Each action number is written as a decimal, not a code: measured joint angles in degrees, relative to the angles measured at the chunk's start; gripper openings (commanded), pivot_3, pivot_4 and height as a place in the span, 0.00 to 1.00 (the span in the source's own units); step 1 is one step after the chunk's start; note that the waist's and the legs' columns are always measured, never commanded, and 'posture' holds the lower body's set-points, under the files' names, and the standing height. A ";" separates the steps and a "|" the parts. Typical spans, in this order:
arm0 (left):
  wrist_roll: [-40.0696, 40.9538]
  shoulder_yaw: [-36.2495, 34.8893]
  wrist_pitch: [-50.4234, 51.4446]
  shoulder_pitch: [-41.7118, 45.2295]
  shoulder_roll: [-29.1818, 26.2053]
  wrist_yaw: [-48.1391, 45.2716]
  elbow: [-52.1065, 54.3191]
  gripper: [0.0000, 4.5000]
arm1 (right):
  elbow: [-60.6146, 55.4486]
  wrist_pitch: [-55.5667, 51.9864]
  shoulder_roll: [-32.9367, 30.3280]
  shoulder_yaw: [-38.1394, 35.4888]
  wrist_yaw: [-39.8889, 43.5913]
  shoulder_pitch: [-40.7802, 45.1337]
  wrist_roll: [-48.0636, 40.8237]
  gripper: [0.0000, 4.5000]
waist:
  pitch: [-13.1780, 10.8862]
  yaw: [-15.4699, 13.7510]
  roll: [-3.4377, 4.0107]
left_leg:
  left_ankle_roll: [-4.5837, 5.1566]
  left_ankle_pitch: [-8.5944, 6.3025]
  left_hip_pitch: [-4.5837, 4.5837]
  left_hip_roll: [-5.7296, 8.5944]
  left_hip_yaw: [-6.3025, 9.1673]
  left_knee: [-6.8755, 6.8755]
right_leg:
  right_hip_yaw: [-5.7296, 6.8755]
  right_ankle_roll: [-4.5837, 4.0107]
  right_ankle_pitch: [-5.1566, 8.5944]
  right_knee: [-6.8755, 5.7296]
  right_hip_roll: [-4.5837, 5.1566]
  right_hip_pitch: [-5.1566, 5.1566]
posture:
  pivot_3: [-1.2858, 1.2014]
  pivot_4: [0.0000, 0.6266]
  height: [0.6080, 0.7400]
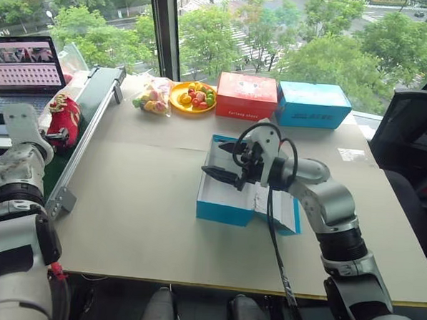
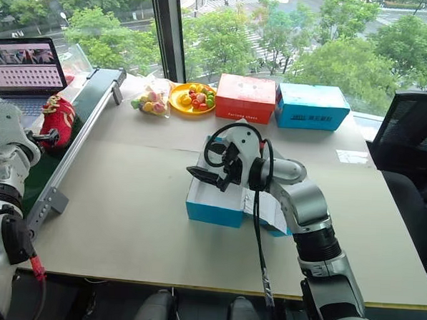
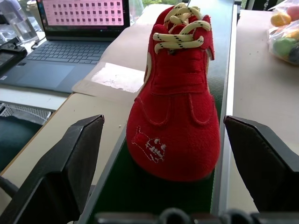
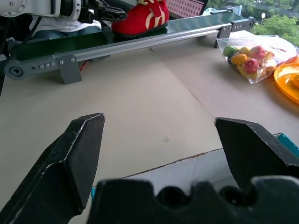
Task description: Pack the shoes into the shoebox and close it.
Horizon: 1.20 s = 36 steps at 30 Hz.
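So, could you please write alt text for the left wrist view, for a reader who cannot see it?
A red shoe with cream laces lies toe-first on a dark green conveyor belt, framed between the open black fingers of the left gripper, not yet touched. An open laptop sits behind, beside the belt.

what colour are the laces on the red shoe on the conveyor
Cream, pale yellow laces on the red shoe, best in the left wrist view.

Pale lettering runs along the red box (image 1: 247,96) front, too small to read; beside it, the blue box (image 1: 313,105) print is likewise illegible.
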State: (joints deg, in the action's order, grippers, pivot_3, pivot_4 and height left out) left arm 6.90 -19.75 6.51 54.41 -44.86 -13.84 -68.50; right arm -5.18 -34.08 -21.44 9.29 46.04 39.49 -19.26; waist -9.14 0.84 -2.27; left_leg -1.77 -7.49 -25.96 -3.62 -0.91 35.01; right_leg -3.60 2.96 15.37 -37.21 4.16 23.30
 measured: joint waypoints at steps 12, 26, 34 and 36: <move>3.34 -2.60 2.58 -3.13 0.22 -3.19 0.37 0.42 | 0.04 0.02 -1.02 1.44 0.21 0.02 1.54 1.00 | 0.00 -0.23 0.00 | -0.09 0.06 0.04 0.00 0.00 0.01 | 0.02 0.00 0.00 -0.17 0.00 0.00 | 0.52 0.24 1.00; 9.34 -2.47 6.55 -6.31 7.73 -7.22 22.13 0.04 | 1.21 -1.73 1.61 -1.70 -0.97 0.32 -0.23 1.00 | -0.12 -1.03 -0.32 | -0.45 0.29 -0.25 -0.11 0.04 0.05 | 0.07 -0.07 -0.02 -0.40 -0.06 0.28 | 0.52 0.24 1.00; 23.74 5.08 25.77 -7.79 21.38 -9.44 63.15 0.04 | 7.35 -17.23 11.21 -22.04 -14.69 8.34 -18.25 1.00 | -0.13 -0.78 -0.35 | -0.44 0.29 -0.35 -0.09 0.07 0.05 | 0.02 -0.10 -0.05 -0.67 -0.05 0.49 | 0.52 0.24 1.00; 25.50 6.05 28.76 -7.82 23.64 -8.39 66.82 0.04 | 7.54 -19.12 11.32 -23.98 -16.69 8.79 -20.37 1.00 | -0.13 -0.04 -0.35 | -0.43 0.30 -0.31 -0.09 0.08 0.05 | -0.04 -0.10 -0.05 -0.72 -0.09 0.50 | 0.52 0.24 1.00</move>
State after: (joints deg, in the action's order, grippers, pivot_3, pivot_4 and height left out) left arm 32.40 -13.70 35.27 46.59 -21.22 -22.23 -1.68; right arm 2.35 -53.20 -10.12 -14.69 29.35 48.28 -39.63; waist -9.28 0.80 -2.61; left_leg -2.20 -7.19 -26.27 -3.71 -0.83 35.06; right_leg -3.63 2.86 15.32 -37.93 4.07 23.80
